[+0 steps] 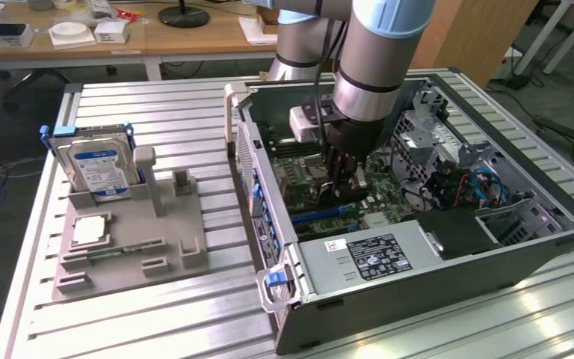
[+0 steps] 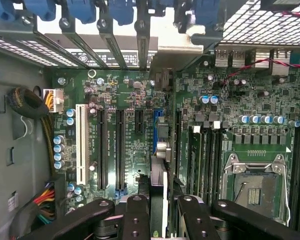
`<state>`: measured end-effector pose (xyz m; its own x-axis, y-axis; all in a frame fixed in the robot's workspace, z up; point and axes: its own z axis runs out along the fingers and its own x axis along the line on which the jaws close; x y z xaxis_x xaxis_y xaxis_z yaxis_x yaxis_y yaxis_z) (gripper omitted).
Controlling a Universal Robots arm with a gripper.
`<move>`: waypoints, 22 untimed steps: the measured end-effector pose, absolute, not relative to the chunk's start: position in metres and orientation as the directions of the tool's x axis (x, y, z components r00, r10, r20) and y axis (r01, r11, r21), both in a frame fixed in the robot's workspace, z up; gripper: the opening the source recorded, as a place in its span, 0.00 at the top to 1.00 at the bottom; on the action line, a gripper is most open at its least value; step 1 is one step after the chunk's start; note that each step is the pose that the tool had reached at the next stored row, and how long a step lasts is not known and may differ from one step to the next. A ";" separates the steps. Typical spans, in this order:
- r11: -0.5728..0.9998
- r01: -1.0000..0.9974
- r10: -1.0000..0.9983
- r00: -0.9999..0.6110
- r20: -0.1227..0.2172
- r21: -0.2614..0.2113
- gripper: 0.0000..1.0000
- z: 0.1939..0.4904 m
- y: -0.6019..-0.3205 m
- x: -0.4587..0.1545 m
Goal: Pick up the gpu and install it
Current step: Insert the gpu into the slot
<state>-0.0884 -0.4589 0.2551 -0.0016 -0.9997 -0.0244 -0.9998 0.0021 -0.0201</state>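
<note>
Over the green motherboard (image 2: 125,90), fingers (image 2: 136,220) clench the thin dark gpu (image 2: 157,200), edge-on, silvery-rimmed.

Fingers (image 2: 135,220) matt black; table (image 1: 147,321) ribbed bare metal.

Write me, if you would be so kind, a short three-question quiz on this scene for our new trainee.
1. True or false: the hard drive stands on edge in the grey holder, outside the computer case.
2. What do the fingers of the gripper hold? A) a memory stick B) the gpu C) a bundle of cables
3. Fill in: the held card hangs edge-on above the green ____ inside the case.

Key: 1 true; 2 B; 3 motherboard.
</note>
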 end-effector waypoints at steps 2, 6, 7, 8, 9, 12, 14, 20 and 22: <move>0.002 -1.000 -1.000 -0.002 -0.024 -0.020 0.73 0.253 -0.459 -0.089; 0.002 -1.000 -1.000 -0.002 -0.024 -0.020 0.73 0.249 -0.459 -0.089; 0.002 -1.000 -1.000 -0.002 -0.024 -0.020 0.73 0.248 -0.459 -0.089; 0.002 -1.000 -1.000 -0.002 -0.024 -0.020 0.73 0.247 -0.459 -0.089; 0.002 -1.000 -1.000 -0.002 -0.024 -0.020 0.73 0.246 -0.459 -0.089; 0.002 -1.000 -1.000 -0.002 -0.024 -0.020 0.73 0.246 -0.459 -0.089; 0.002 -1.000 -1.000 -0.002 -0.024 -0.020 0.73 0.246 -0.459 -0.089; 0.002 -1.000 -1.000 -0.002 -0.024 -0.020 0.73 0.246 -0.459 -0.091; 0.002 -1.000 -1.000 -0.002 -0.024 -0.020 0.73 0.245 -0.460 -0.092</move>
